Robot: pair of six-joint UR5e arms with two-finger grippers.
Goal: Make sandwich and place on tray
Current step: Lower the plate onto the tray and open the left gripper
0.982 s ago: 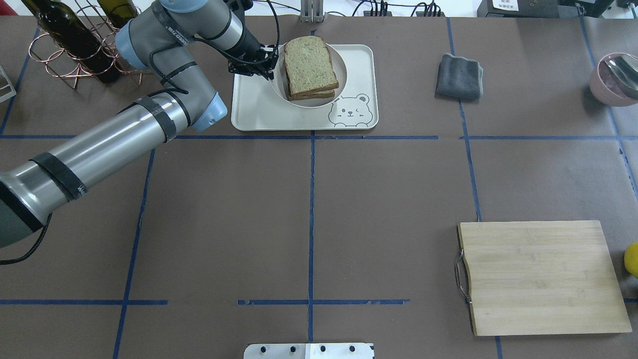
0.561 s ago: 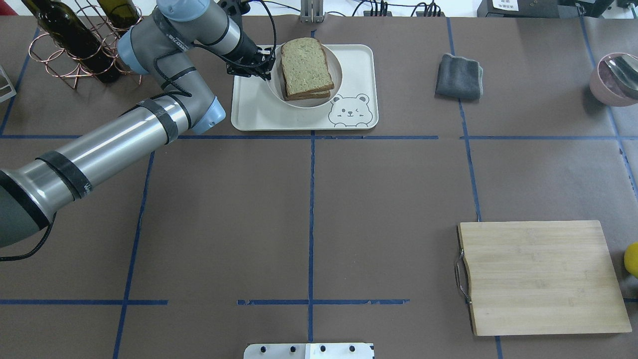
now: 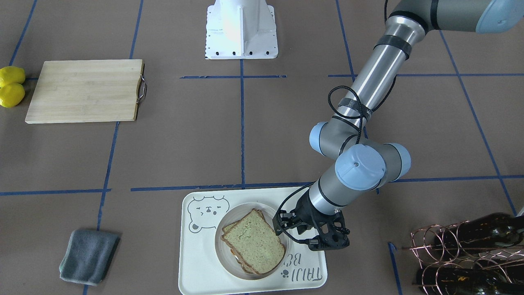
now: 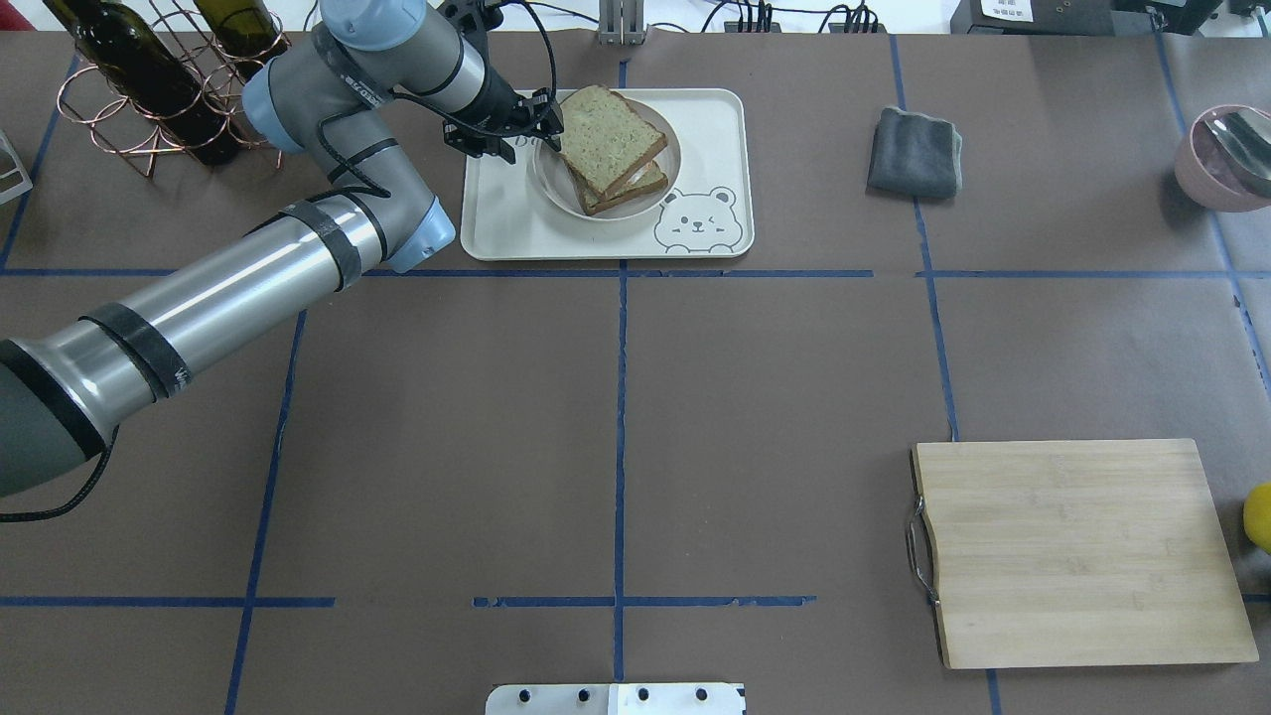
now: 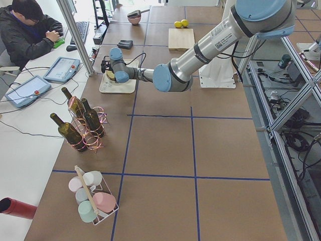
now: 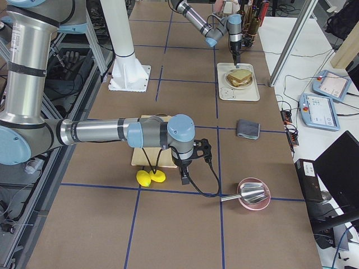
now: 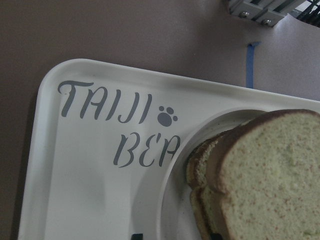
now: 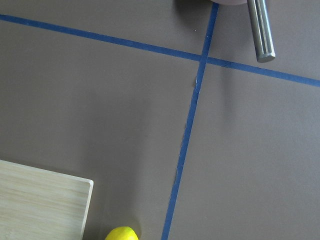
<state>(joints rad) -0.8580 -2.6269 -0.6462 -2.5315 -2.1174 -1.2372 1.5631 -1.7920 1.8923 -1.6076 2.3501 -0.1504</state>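
The sandwich (image 4: 611,134), two brown-crusted slices with a strip of white egg showing between them, lies on a round white plate (image 4: 606,212). The plate is on the cream tray (image 4: 496,218) with the bear face. My left gripper (image 4: 546,124) is at the plate's left rim and is opening. The front-facing view shows the sandwich (image 3: 254,243), the plate (image 3: 224,262), the tray (image 3: 192,270) and the left gripper (image 3: 281,229). The left wrist view shows the tray lettering (image 7: 75,175) and the sandwich (image 7: 270,175). My right gripper (image 6: 184,178) hangs by the lemons; it is open.
A copper rack with wine bottles (image 4: 149,89) stands just left of the tray, close to my left arm. A grey cloth (image 4: 916,152) lies right of the tray. A wooden cutting board (image 4: 1077,551), two lemons (image 3: 11,86) and a pink bowl with a ladle (image 4: 1221,159) are on the right side.
The sandwich on the plate has turned and sits at an angle. My left wrist has rotated with it.
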